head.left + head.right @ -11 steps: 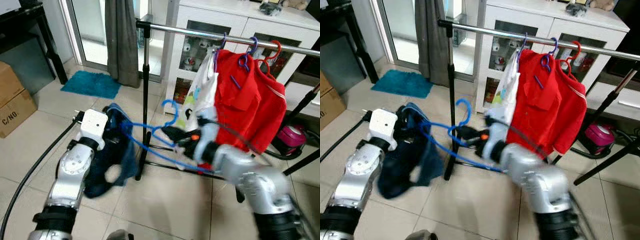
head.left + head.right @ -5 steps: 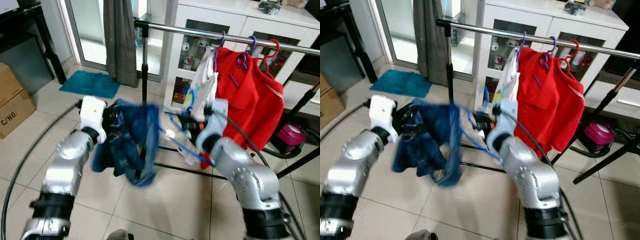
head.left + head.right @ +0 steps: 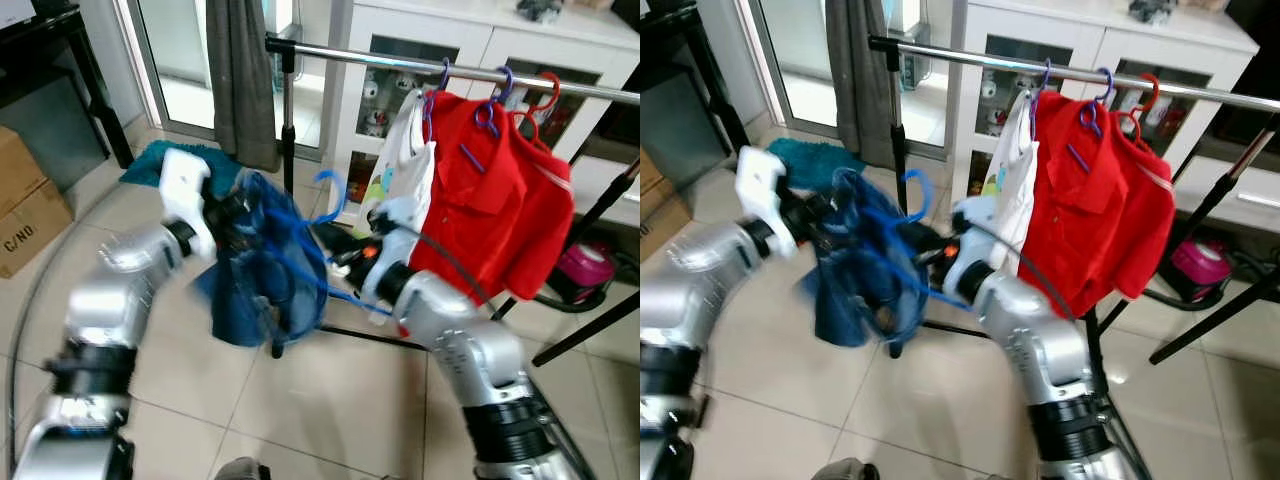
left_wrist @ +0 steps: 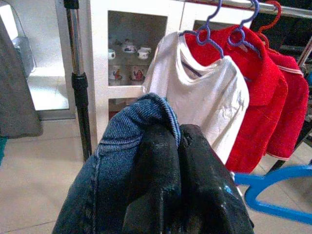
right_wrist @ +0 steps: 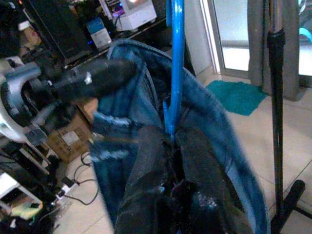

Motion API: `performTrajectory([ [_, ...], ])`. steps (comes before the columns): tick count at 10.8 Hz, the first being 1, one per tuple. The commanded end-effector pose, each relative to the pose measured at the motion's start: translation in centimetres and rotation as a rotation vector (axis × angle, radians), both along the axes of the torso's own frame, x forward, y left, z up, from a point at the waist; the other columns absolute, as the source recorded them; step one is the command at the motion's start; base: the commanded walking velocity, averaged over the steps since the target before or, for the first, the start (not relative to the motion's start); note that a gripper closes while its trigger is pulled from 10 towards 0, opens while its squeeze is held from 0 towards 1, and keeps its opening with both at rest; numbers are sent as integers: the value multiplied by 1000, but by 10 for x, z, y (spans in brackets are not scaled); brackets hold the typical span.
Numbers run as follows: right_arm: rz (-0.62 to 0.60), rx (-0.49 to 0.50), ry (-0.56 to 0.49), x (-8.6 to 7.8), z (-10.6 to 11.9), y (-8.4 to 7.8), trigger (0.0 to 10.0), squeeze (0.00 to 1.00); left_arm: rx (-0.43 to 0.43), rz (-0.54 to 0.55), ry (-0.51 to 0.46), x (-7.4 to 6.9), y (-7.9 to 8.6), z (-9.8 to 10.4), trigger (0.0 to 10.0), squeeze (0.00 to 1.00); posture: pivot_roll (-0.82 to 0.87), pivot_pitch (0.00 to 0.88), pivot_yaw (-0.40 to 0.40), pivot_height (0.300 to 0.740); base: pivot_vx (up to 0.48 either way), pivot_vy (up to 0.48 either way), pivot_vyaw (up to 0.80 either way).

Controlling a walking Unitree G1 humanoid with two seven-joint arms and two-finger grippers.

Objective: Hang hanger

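Gripping the blue hanger point(image 3: 322, 215) near its neck with the right end effector point(image 3: 343, 252), fingers closed, hook kept upward below the rail point(image 3: 400, 63); pinching the denim garment point(image 3: 268, 268) in the left end effector point(image 3: 232, 208), likely steadying it for hanging

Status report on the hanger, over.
Left gripper shut on jeans. Right gripper shut on blue hanger. Hanger below rail, not yet hung.

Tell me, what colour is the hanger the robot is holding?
Blue hanger, clearest in the right wrist view.
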State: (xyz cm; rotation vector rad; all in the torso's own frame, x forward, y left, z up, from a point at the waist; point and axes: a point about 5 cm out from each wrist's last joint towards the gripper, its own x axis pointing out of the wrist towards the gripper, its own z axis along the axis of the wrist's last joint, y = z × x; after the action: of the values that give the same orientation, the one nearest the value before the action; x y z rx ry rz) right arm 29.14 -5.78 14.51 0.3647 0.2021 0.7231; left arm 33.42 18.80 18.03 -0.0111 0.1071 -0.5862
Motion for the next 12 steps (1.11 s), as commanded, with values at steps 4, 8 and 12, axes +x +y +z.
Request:
performTrajectory([
  [4, -237, 304, -20, 18, 15, -26, 10000, 0, 100, -173, 6, -11, -2, 17, 0, 0, 30, 10, 2, 740, 0, 0, 0],
  [8, -311, 527, 21, 30, 27, -19, 10000, 0, -164, -322, 19, -12, -30, 50, 0, 0, 56, 24, -5, 740, 0, 0, 0],
  [12, -520, 810, 91, 51, 37, -18, 10000, 0, -315, -431, 161, -17, -65, 53, 0, 0, 72, 33, 1, 740, 0, 0, 0],
])
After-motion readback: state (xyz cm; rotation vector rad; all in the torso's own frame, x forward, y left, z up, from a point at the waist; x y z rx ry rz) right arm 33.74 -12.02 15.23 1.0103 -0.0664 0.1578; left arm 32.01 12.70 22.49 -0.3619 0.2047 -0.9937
